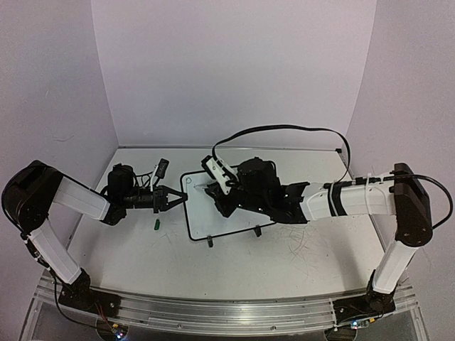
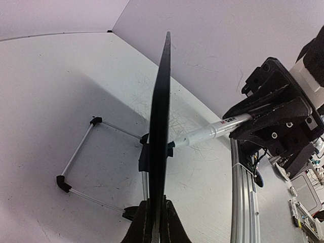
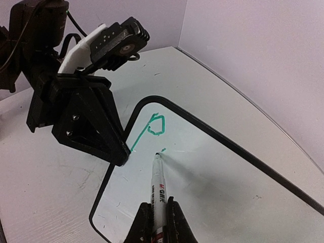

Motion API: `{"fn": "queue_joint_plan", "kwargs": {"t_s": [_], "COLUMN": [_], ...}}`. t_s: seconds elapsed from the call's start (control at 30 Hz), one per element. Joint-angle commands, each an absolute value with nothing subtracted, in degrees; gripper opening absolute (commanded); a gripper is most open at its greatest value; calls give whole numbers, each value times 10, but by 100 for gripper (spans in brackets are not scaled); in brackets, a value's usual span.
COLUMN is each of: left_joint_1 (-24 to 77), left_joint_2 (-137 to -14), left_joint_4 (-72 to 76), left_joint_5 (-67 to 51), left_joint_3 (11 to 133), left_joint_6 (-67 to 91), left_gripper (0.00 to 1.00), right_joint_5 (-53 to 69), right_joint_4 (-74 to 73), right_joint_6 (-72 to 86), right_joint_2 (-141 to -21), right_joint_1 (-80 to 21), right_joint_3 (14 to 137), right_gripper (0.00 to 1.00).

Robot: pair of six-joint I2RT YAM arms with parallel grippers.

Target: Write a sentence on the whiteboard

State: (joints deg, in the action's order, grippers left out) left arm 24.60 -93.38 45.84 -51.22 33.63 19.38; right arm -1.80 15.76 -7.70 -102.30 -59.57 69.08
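Observation:
The whiteboard (image 1: 213, 217) stands tilted on its wire stand (image 2: 76, 157) at mid-table. My left gripper (image 1: 182, 196) is shut on its left edge; in the left wrist view the board (image 2: 162, 101) shows edge-on between the jaws of the left gripper (image 2: 156, 201). My right gripper (image 3: 158, 202) is shut on a white marker (image 3: 159, 179), whose tip is at the board's face (image 3: 217, 187). Of the sentence, only a green "P" (image 3: 154, 125) and a short green dash (image 3: 163, 150) show, near the board's upper left corner. The left gripper's fingers (image 3: 88, 121) show beside the "P".
A small green marker cap (image 1: 156, 225) lies on the table left of the board, below the left gripper. A black cable (image 1: 284, 129) loops behind the right arm. White walls close in the table at the back and sides. The aluminium rail (image 2: 240, 192) runs along the near edge.

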Motion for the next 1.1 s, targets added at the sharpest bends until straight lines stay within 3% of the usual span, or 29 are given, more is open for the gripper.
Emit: {"fn": "queue_joint_plan", "kwargs": {"t_s": [0.0, 1.07], "left_joint_1": [247, 247], "left_joint_2": [-912, -912], "left_joint_4": [466, 465], "left_joint_5": [-514, -518], "left_joint_3": [346, 346], "left_joint_6": [178, 179], "left_gripper": [0, 0], "right_joint_5": [-13, -97], "right_joint_4": [161, 186], "right_joint_6": [-70, -58], "right_joint_2": [-1034, -1006], "right_joint_1": [-600, -599], "right_joint_3": [697, 664], "right_gripper": [0, 0]}}
